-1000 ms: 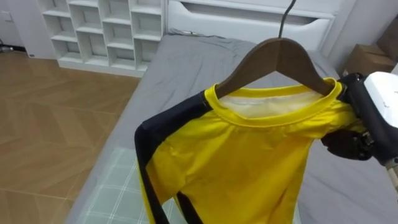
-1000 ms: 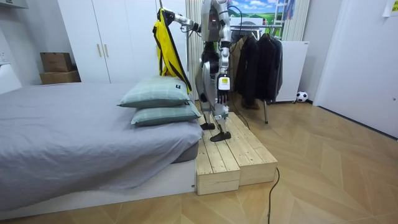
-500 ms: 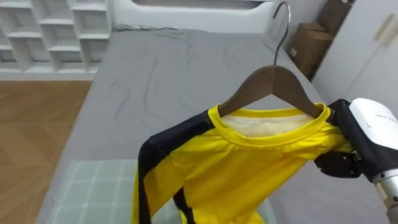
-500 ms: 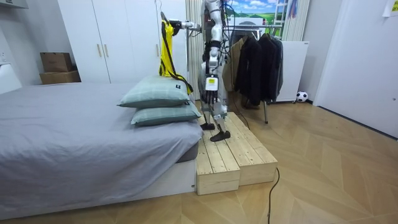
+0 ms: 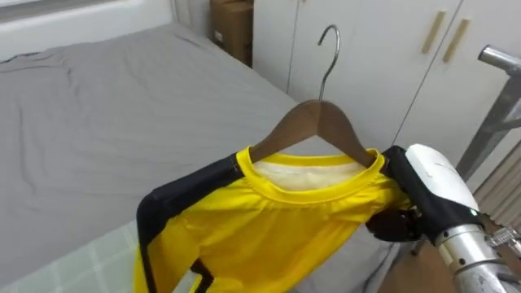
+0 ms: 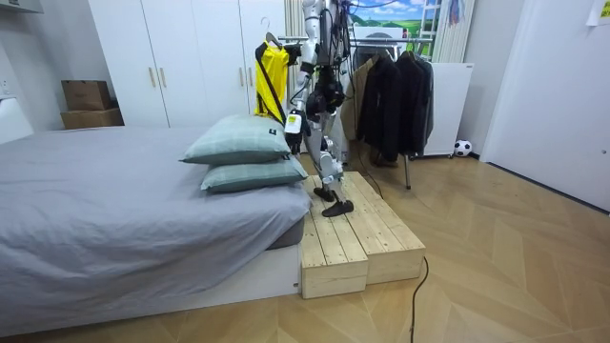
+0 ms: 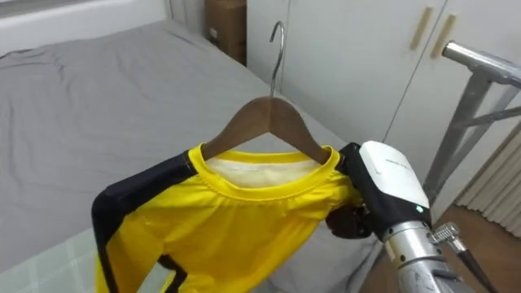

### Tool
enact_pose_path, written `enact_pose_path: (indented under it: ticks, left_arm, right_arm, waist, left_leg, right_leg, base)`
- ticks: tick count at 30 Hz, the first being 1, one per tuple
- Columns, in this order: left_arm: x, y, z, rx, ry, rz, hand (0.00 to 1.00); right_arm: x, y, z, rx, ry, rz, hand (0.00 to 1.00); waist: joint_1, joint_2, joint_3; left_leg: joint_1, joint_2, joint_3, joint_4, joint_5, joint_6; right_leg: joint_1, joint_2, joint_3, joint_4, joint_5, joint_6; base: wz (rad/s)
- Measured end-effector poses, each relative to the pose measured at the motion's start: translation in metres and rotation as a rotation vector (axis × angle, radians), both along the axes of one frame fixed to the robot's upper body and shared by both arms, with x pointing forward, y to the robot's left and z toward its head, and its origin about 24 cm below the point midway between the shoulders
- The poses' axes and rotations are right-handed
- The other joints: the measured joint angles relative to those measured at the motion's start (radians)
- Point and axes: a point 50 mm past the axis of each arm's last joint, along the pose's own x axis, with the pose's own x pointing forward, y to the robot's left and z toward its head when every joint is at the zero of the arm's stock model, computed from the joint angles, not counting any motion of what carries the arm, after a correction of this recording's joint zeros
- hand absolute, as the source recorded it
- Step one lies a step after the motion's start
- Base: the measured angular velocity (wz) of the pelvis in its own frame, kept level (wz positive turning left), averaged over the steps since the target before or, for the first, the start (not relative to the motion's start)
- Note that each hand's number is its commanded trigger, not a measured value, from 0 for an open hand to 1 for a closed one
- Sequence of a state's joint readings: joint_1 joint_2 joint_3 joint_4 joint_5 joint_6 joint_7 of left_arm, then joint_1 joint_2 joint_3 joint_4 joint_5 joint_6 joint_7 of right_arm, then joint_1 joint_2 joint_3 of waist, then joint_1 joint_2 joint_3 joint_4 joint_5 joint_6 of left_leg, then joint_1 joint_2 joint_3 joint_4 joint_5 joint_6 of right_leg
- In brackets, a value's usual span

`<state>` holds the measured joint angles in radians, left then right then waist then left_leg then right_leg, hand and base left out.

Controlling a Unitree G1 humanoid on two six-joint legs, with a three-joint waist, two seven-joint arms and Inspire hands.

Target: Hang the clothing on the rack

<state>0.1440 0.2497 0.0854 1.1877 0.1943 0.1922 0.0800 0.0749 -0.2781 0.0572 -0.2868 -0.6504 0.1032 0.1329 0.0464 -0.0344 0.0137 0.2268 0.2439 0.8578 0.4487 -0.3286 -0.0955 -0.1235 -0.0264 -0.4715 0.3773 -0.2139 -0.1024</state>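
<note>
Lower right: my right hand (image 5: 425, 189) clenched hanger (image 5: 319, 129) and yellow shirt (image 5: 269, 228); judged best held level, hook (image 5: 328, 37) upright, for the rail (image 5: 498, 59).

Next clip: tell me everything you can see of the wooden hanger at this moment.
The wooden hanger is dark brown, smooth-looking wood with sloped shoulders. A thin silver metal hook rises from its peak, caught on nothing. It is held upright in the air above the grey bed. A yellow shirt with black sleeve trim hangs on it, its collar round the hanger's neck and the cloth covering both ends. The right hand grips the shirt-covered right end, fingers curled beneath.
</note>
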Motion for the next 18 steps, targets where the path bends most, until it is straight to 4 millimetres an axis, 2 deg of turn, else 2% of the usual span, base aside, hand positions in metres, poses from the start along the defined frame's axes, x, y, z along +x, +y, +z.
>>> enact_pose_path:
  ticks: [1,2,3,4,5,6,7,8,9,10,11,12,14,15,16,17,18]
  left_arm:
    - [-0.001,0.000,0.000,0.004,0.017,-0.003,0.00]
    - [-0.004,0.000,0.000,0.013,0.042,-0.001,0.00]
    - [-0.007,0.000,0.000,0.016,0.055,0.003,0.00]
    - [-0.014,-0.001,0.000,0.020,0.082,0.011,0.00]
    - [-0.019,-0.002,-0.001,0.018,0.103,0.009,0.00]
    - [-0.022,-0.003,-0.001,0.017,0.113,0.010,0.00]
    - [-0.026,-0.005,-0.002,0.012,0.135,0.017,0.00]
    - [-0.031,-0.009,-0.003,0.004,0.153,0.028,0.00]
    - [-0.034,-0.010,-0.003,0.000,0.162,0.032,0.00]
    - [-0.038,-0.014,-0.004,-0.006,0.183,0.040,0.00]
    - [-0.039,-0.016,-0.005,-0.008,0.189,0.046,0.00]
    - [-0.039,-0.017,-0.005,-0.010,0.187,0.051,0.00]
    - [-0.042,-0.020,-0.006,-0.019,0.191,0.066,0.00]
    - [-0.044,-0.022,-0.006,-0.023,0.196,0.068,0.00]
    - [-0.046,-0.026,-0.008,-0.033,0.202,0.072,0.00]
    - [-0.047,-0.030,-0.008,-0.041,0.206,0.074,0.00]
    - [-0.046,-0.030,-0.009,-0.042,0.205,0.075,0.00]
  right_arm:
    - [0.002,0.002,0.003,0.005,-0.005,0.012,1.00]
    - [0.005,0.004,0.006,0.011,-0.012,0.025,1.00]
    - [0.006,0.006,0.007,0.016,-0.017,0.033,1.00]
    - [0.009,0.011,0.010,0.024,-0.023,0.053,1.00]
    - [0.011,0.012,0.011,0.026,-0.027,0.059,1.00]
    - [0.012,0.013,0.011,0.027,-0.026,0.059,1.00]
    - [0.012,0.013,0.010,0.031,-0.017,0.052,1.00]
    - [0.012,0.015,0.008,0.028,-0.006,0.057,1.00]
    - [0.012,0.017,0.008,0.028,-0.001,0.065,1.00]
    - [0.011,0.021,0.006,0.031,0.009,0.082,1.00]
    - [0.011,0.024,0.005,0.035,0.015,0.093,1.00]
    - [0.010,0.025,0.004,0.036,0.017,0.098,1.00]
    - [0.010,0.031,-0.003,0.043,0.049,0.124,1.00]
    - [0.010,0.032,-0.006,0.047,0.062,0.127,1.00]
    - [0.009,0.032,-0.010,0.043,0.081,0.128,1.00]
    - [0.008,0.033,-0.013,0.036,0.091,0.127,1.00]
    - [0.008,0.034,-0.013,0.032,0.089,0.128,1.00]
  waist:
    - [-0.004,-0.003,-0.0026]
    - [-0.004,-0.006,-0.0050]
    - [-0.005,-0.010,-0.0055]
    - [-0.004,-0.018,-0.0045]
    - [-0.005,-0.020,-0.0039]
    - [-0.005,-0.020,-0.0030]
    - [0.013,-0.020,-0.0022]
    - [0.037,-0.020,-0.0023]
    - [0.041,-0.019,-0.0014]
    - [0.039,-0.016,0.0001]
    - [0.034,-0.013,-0.0004]
    - [0.034,-0.013,-0.0005]
    - [0.039,-0.018,0.0006]
    - [0.039,-0.019,0.0003]
    - [0.036,-0.016,0.0008]
    - [0.035,-0.011,-0.0040]
    - [0.032,-0.011,-0.0050]
  left_leg:
    - [-0.013,0.022,-0.042,0.059,0.003,0.006]
    - [-0.037,0.036,-0.087,0.129,0.021,0.028]
    - [-0.050,0.043,-0.111,0.171,0.038,0.040]
    - [-0.084,0.044,-0.166,0.243,0.083,0.057]
    - [-0.116,0.027,-0.228,0.253,0.079,0.057]
    - [-0.131,0.018,-0.248,0.243,0.067,0.058]
    - [-0.162,-0.002,-0.291,0.218,0.056,0.055]
    - [-0.199,-0.023,-0.358,0.189,0.054,0.053]
    - [-0.219,-0.030,-0.399,0.173,0.054,0.052]
    - [-0.252,-0.044,-0.466,0.131,0.057,0.048]
    - [-0.262,-0.072,-0.530,0.071,0.057,0.048]
    - [-0.263,-0.092,-0.561,0.033,0.057,0.048]
    - [-0.274,-0.164,-0.664,-0.087,0.060,0.054]
    - [-0.279,-0.174,-0.682,-0.109,0.062,0.054]
    - [-0.294,-0.182,-0.708,-0.134,0.081,0.054]
    - [-0.294,-0.185,-0.709,-0.141,0.100,0.057]
    - [-0.293,-0.186,-0.707,-0.146,0.112,0.056]
  right_leg:
    - [0.002,0.015,0.020,0.001,-0.005,-0.008]
    - [0.007,0.028,0.060,0.003,-0.006,-0.017]
    - [0.009,0.033,0.079,0.001,-0.004,-0.022]
    - [0.015,0.035,0.131,-0.003,0.001,-0.031]
    - [0.015,0.036,0.180,-0.005,0.004,-0.034]
    - [0.014,0.041,0.211,-0.006,0.005,-0.034]
    - [0.012,0.051,0.271,-0.010,0.011,-0.037]
    - [0.004,0.064,0.333,-0.011,0.021,-0.039]
    - [0.002,0.070,0.356,-0.013,0.026,-0.040]
    - [-0.002,0.086,0.400,-0.018,0.032,-0.045]
    - [-0.015,0.103,0.441,-0.019,0.036,-0.043]
    - [-0.022,0.112,0.462,-0.020,0.040,-0.041]
    - [-0.040,0.140,0.548,-0.037,0.074,-0.038]
    - [-0.042,0.144,0.564,-0.036,0.079,-0.037]
    - [-0.045,0.154,0.590,-0.031,0.084,-0.031]
    - [-0.049,0.167,0.614,-0.030,0.091,-0.025]
    - [-0.053,0.172,0.623,-0.030,0.097,-0.022]
  base:
    - [-0.66]
    - [-0.77]
    - [-1.08]
    - [-1.13]
    - [-1.13]
    - [-1.14]
    - [-1.40]
    - [-1.46]
    - [-1.41]
    - [-1.13]
    - [-1.04]
    - [-1.05]
    - [-1.08]
    - [-0.94]
    - [-0.83]
    - [-0.76]
    - [-0.59]
